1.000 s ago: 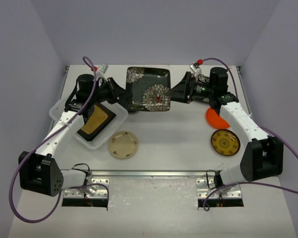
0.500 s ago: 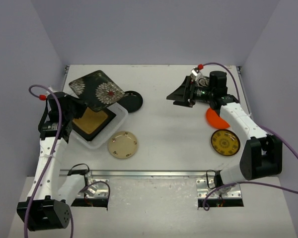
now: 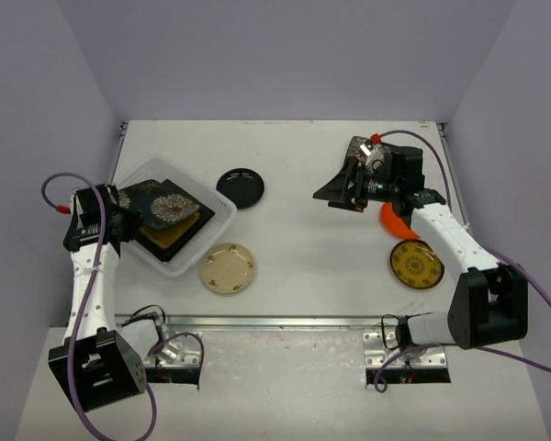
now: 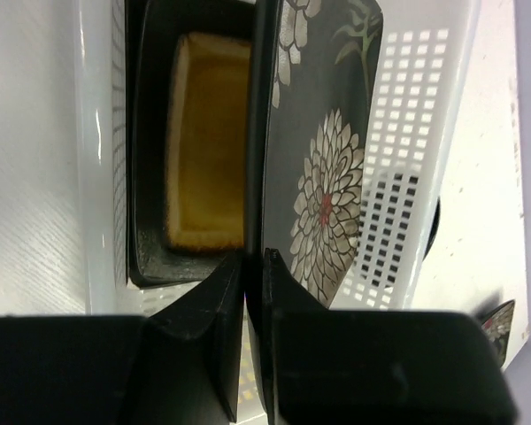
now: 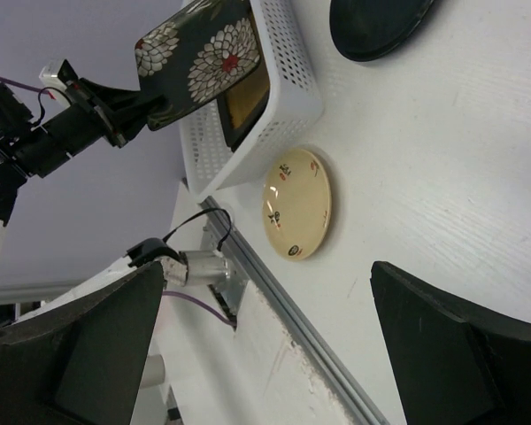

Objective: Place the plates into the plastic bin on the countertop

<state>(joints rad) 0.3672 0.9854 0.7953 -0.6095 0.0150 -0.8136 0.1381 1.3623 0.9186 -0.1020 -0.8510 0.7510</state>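
Cream plate (image 3: 228, 267) & yellow plate (image 3: 415, 264) lie on table (image 3: 303, 239) near front. L claw (image 4: 255, 257) pinches flower plate (image 3: 165, 207), tilted over brown plate (image 4: 208, 142) in bin (image 3: 222, 213). R claw (image 3: 335, 191) is wide open, empty. Black plate (image 3: 240, 186) lies right of bin.

The flowered plate (image 4: 323, 177) is gleaming with a glossy glaze, the plastic bin (image 4: 407, 106) is showing smooth perforated walls, and the countertop (image 3: 312, 248) is looking matt white behind a dull metal rail (image 3: 285, 321).

robot lab test cell, bare grey walls (image 3: 285, 55) around a white countertop (image 3: 312, 239), metal rail (image 3: 285, 322) at front
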